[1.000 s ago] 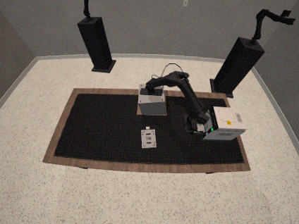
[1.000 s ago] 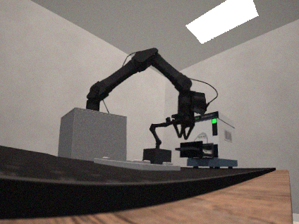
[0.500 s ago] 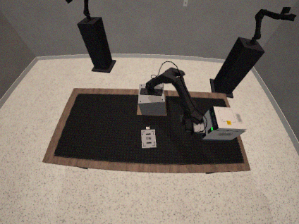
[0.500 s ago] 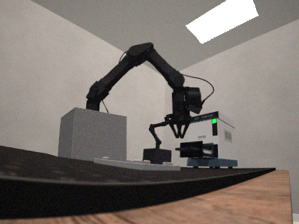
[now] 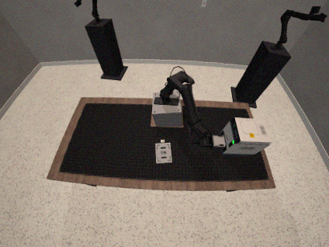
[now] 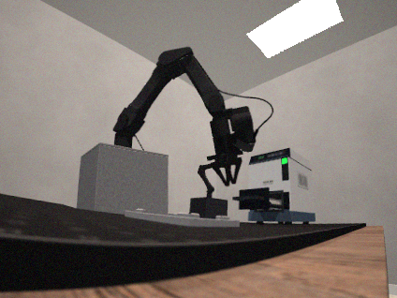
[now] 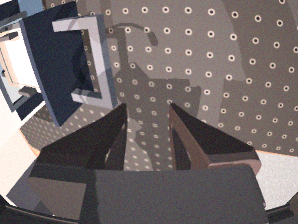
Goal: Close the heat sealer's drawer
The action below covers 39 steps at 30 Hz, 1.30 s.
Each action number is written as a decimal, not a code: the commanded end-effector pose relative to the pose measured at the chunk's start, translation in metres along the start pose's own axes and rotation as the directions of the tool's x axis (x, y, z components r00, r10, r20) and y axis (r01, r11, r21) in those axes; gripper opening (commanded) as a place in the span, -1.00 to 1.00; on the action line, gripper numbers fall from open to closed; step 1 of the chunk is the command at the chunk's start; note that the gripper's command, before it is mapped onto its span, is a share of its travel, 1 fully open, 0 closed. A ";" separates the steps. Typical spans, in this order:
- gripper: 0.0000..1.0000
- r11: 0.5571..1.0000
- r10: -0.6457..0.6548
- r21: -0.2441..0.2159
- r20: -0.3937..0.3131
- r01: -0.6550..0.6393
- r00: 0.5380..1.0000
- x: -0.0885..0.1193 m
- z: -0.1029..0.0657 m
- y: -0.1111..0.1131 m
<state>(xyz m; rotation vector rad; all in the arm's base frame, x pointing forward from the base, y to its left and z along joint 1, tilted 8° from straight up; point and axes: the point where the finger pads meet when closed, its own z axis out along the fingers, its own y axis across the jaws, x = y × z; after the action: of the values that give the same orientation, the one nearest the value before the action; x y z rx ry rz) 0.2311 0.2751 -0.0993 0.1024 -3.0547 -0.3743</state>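
Note:
The white heat sealer (image 5: 251, 134) (image 6: 275, 182) stands at the right end of the black mat (image 5: 109, 136), and its light (image 5: 233, 142) (image 6: 284, 162) is green. Its dark drawer (image 5: 218, 140) (image 6: 256, 199) (image 7: 63, 63) sticks out toward the arm. In the wrist view a grey U-shaped bar (image 7: 89, 24) shows on the drawer's front. The sheet and frame inside cannot be made out. My gripper (image 5: 206, 140) (image 6: 219, 180) (image 7: 148, 111) hangs just in front of the drawer's end, above the mat. Its fingers stand partly apart with nothing between them.
The arm's grey base box (image 5: 167, 114) (image 6: 123, 180) stands at the mat's back middle. A flat white plate (image 5: 163, 152) (image 6: 178, 218) with dark markings lies in front of it. Two black pillars (image 5: 105, 48) (image 5: 261, 74) stand behind the table.

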 end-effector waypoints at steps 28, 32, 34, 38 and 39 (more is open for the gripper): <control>-0.40 0.878 -0.055 -0.474 0.037 0.066 0.998 -0.007 -0.005 0.000; -0.40 0.863 -0.086 -0.492 0.082 0.116 0.993 -0.019 -0.015 0.017; -0.40 0.858 -0.090 -0.497 0.099 0.128 0.991 -0.022 -0.021 0.021; -0.40 0.859 -0.084 -0.498 0.102 0.123 0.991 -0.024 -0.022 0.019; -0.40 0.859 -0.084 -0.498 0.101 0.123 0.991 -0.024 -0.022 0.019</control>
<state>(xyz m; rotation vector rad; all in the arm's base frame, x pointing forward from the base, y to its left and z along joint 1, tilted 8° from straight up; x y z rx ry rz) 0.2398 0.2731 -0.0953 0.1391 -2.8946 -1.0702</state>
